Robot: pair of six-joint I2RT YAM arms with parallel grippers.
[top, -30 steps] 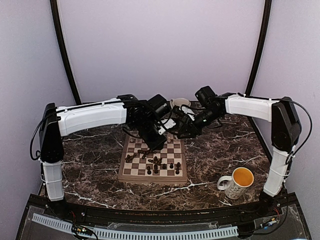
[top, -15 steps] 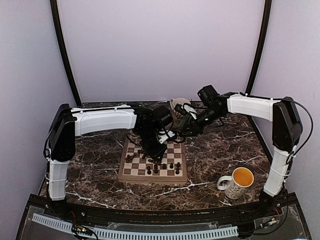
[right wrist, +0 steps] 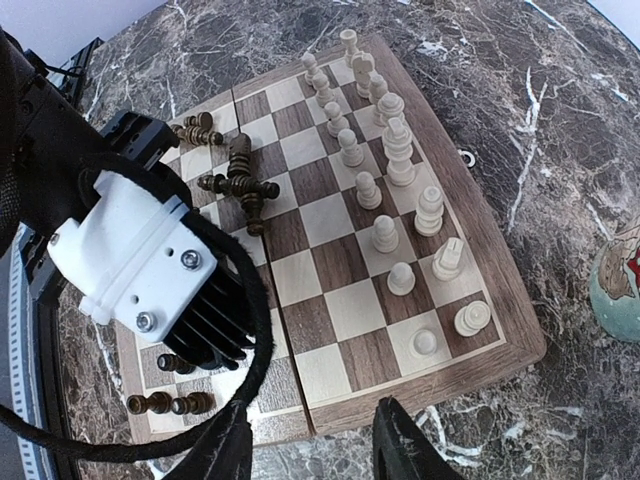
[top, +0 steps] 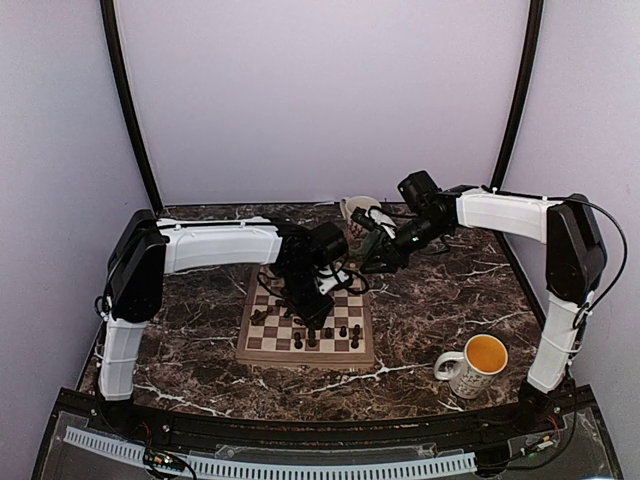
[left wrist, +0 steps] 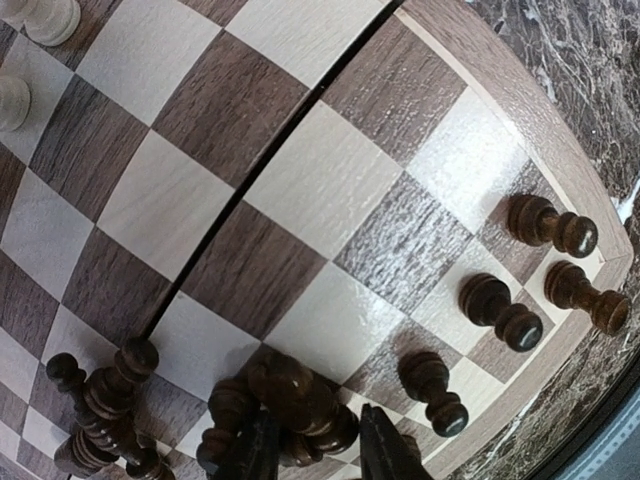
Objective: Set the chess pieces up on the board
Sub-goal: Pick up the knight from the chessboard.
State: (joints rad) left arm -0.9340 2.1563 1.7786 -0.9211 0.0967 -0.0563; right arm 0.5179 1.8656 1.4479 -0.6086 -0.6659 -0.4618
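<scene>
In the top view, the left gripper (top: 314, 300) had come down since a second before, and it hung low over the board (top: 258, 352) in the middle of the frame. Its fingers had been opening wider. In the left wrist view they stood on each side of a dark piece (left wrist: 292, 392) at the bottom of the frame, but I could not tell if they touched it or had let go. It looked like one more dark piece was being put down. The right gripper (right wrist: 312, 448) was still at the upper right, with its fingers apart and holding nothing. Dark pawns (left wrist: 500, 308) stood close to the board's edge at the lower right, and fallen pieces (left wrist: 105, 405) lay in a heap at the lower left, so room there was tight. The white pieces (right wrist: 385, 235) stood in rows. The mug (top: 473, 365) sat well apart.
</scene>
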